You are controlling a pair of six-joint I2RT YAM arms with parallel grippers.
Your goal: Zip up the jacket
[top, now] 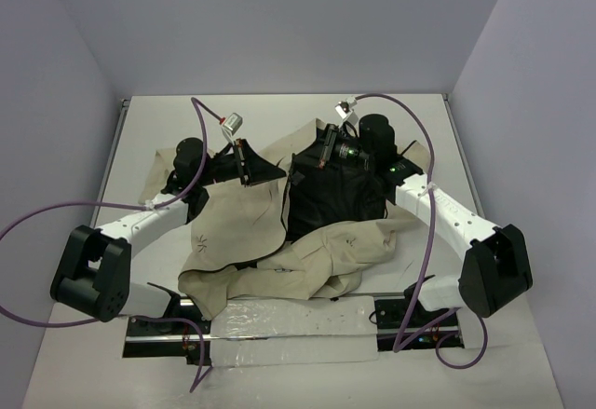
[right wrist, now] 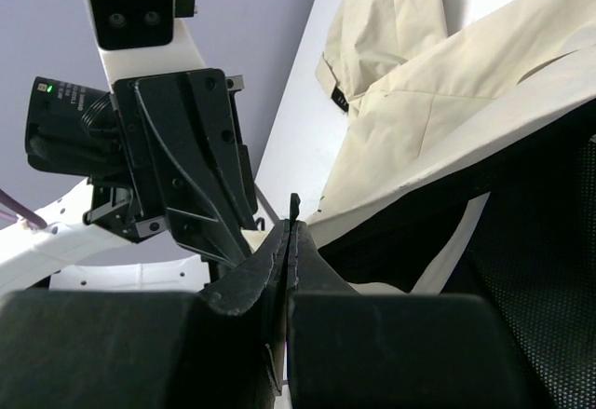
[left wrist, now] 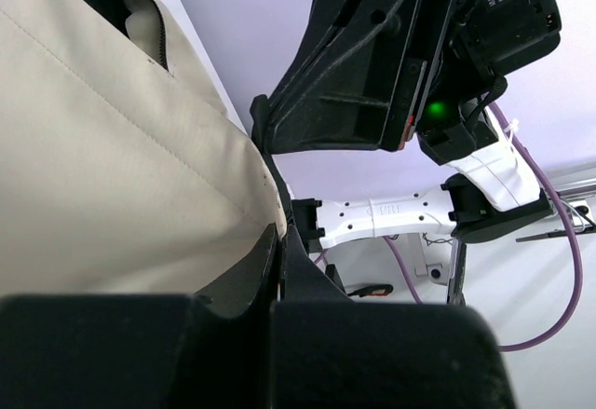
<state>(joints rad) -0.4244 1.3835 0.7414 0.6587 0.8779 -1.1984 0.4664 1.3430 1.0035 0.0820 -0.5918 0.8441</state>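
The beige jacket point(top: 307, 251) lies crumpled mid-table, its black lining point(top: 331, 195) showing in the middle and a small star-like mark point(top: 202, 238) on the left panel. My left gripper point(top: 250, 162) is shut on the beige front edge of the jacket point(left wrist: 112, 167), the fabric pinched between its fingertips point(left wrist: 277, 241). My right gripper point(top: 326, 153) is shut on a thin dark tab point(right wrist: 294, 206) at the jacket's black-lined edge point(right wrist: 419, 111). The two grippers face each other a short way apart above the jacket's top end.
The white table point(top: 279, 115) ends at grey walls on three sides. Purple cables point(top: 200, 111) loop over both arms. A clear plastic strip point(top: 289, 320) lies between the arm bases. The left wrist's camera point(right wrist: 126, 4) shows in the right wrist view.
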